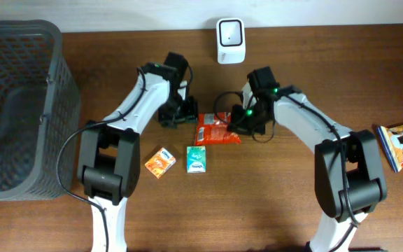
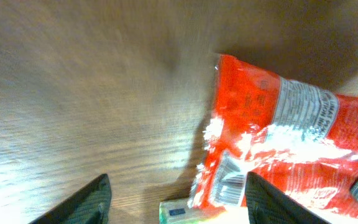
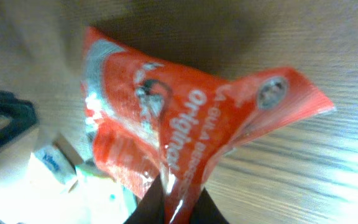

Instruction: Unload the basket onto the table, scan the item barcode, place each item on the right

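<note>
Overhead shows the red snack bag lying mid-bench between the two arms, well apart from the white scanner at the far edge. The left jaws sit just beside its left end and the right jaws at its right end.

Left wrist view: the left jaws stand apart and the bag's crinkled edge reaches in between them. If this arm swings now, I reckon it could snag the foil and tug it away.

Right wrist view: the right jaws are clamped on a thin fold of the bag. That is a slim hold on slippery film. It may slip on lifting, or hang creased so the barcode, which I cannot pick out, never faces the scanner.
</note>
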Controlling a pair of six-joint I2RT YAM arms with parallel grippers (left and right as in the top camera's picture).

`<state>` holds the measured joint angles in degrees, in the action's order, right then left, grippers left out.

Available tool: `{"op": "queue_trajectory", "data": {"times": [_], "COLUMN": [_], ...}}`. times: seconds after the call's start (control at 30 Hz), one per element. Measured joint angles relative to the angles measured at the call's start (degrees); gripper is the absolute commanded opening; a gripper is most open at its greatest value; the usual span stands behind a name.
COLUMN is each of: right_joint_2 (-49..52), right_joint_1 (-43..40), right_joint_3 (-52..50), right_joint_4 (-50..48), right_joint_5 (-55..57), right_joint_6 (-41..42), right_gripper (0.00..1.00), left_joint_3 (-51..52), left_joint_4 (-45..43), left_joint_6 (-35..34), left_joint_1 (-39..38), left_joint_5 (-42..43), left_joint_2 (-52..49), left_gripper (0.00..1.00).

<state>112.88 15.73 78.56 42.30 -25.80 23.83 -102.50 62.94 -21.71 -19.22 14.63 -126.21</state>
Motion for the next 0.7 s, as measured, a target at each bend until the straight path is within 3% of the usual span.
{"op": "queue_trajectory", "data": {"times": [0.07, 0.17, 0.37, 0.5, 0.7], "right_joint_2": [0.0, -0.1, -0.3, -0.2, 4.4], "right_joint_1": [-0.1, -0.2, 0.0, 1.9, 6.7], "right_joint_3": [6.6, 17.0, 32.5, 30.6, 22.6], "right_joint_4": [7.0, 16.2, 30.8, 35.9, 36.5], "right_joint_5": [5.4, 13.5, 32.3, 42.6, 44.6], "right_joint_6": [-1.9, -4.9, -8.2, -7.6, -5.3], "right_gripper": [0.04, 0.04, 0.04, 0.04, 0.04], "left_joint_3": [-4.5, -9.6, -10.6, -10.6, -10.6], "left_joint_4": [1.6, 4.8, 7.8, 7.8, 7.9], "left_joint_6": [1.0, 1.4, 1.4, 1.4, 1.4], "left_joint_1": [1.2, 4.1, 10.8, 11.0, 11.0], "left_joint_5": [-1.1, -3.9, -5.5, -5.7, -5.7], "left_joint_2": [0.1, 0.5, 0.8, 0.8, 0.8], "left_gripper": [0.99, 0.99, 0.99, 0.99, 0.99]}}
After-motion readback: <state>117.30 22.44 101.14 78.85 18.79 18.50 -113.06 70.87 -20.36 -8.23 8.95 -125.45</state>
